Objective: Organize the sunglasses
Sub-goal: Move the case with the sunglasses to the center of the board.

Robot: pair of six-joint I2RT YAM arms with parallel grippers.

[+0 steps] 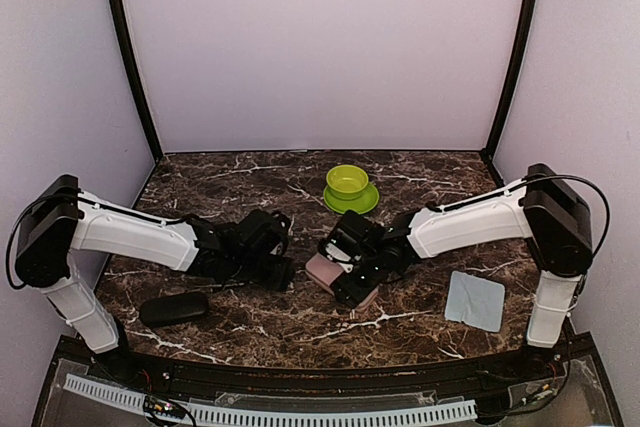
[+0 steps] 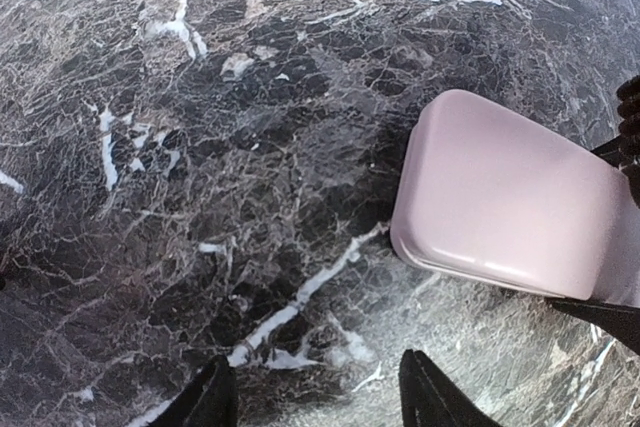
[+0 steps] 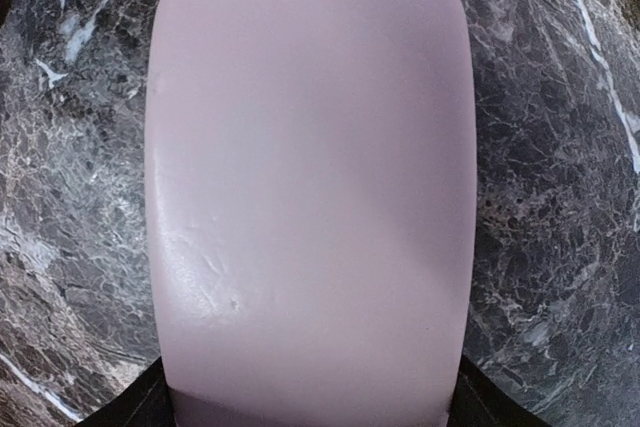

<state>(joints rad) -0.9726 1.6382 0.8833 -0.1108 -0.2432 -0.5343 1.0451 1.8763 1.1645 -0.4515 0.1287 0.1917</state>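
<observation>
No sunglasses show in any view. A pink case (image 1: 320, 269) lies closed on the marble table near the middle. My right gripper (image 1: 352, 267) reaches over it from the right. In the right wrist view the pink case (image 3: 310, 197) fills the whole gap between the fingers, and the right gripper (image 3: 312, 412) has a finger against each long side of it. My left gripper (image 1: 275, 269) hovers just left of the case. In its own view the left gripper (image 2: 320, 397) stands open over bare marble, with the pink case (image 2: 500, 197) ahead to the right.
A black oblong case (image 1: 173, 308) lies at the front left, below the left arm. A green bowl (image 1: 347, 182) stands on a green saucer (image 1: 355, 202) behind the grippers. A grey cloth (image 1: 475, 300) lies flat at the front right.
</observation>
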